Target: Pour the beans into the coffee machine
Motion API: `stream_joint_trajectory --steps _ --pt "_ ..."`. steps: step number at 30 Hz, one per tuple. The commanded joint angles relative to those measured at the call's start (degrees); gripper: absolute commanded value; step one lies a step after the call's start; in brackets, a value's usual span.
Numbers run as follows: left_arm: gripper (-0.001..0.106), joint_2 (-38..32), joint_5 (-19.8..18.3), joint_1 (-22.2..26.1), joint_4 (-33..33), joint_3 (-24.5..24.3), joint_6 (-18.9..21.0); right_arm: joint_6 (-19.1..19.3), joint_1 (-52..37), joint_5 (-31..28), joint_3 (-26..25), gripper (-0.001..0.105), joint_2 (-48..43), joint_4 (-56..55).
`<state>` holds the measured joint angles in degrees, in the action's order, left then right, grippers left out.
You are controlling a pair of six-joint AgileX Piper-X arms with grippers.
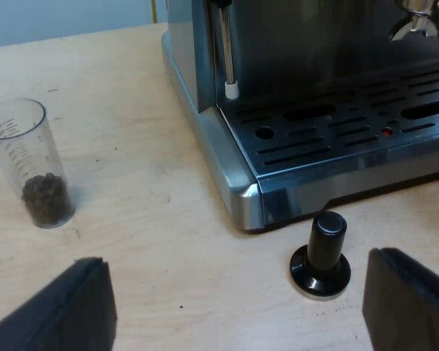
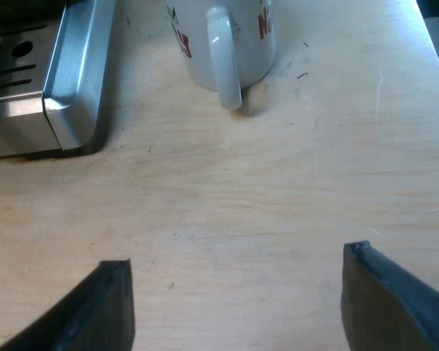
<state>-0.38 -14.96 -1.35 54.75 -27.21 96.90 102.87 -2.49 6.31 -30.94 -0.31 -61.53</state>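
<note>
My left gripper (image 1: 236,263), spread and empty, hangs before the espresso machine (image 1: 227,175); a clumsy grab could tip the measuring glass (image 1: 31,157) beside that machine, scattering its beans (image 1: 46,199).

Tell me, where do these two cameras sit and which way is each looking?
Left wrist view: rides the left arm, looking down and forward past its open left pincer at the measuring glass with beans, the tamper and the espresso machine.
Right wrist view: rides the right arm, looking down past its open right pincer at the mug and table.
Shared: the espresso machine's slotted tray and the wooden table.
</note>
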Motion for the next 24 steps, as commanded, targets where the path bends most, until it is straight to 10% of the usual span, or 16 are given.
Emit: stream_joint_trajectory --steps 1,14,24 --pt "0.072 -2.5 -0.3 0.0 -1.1 0.0 0.2 0.1 0.0 0.0 -0.4 0.062 -2.7 0.4" --pt "0.072 -2.5 0.3 0.0 -1.1 -0.4 2.3 3.4 0.0 7.9 -2.3 0.062 -1.6 -0.2" --pt "0.072 3.2 5.3 0.0 -1.1 -7.5 2.3 5.4 0.4 11.0 -12.9 0.062 7.3 0.8"
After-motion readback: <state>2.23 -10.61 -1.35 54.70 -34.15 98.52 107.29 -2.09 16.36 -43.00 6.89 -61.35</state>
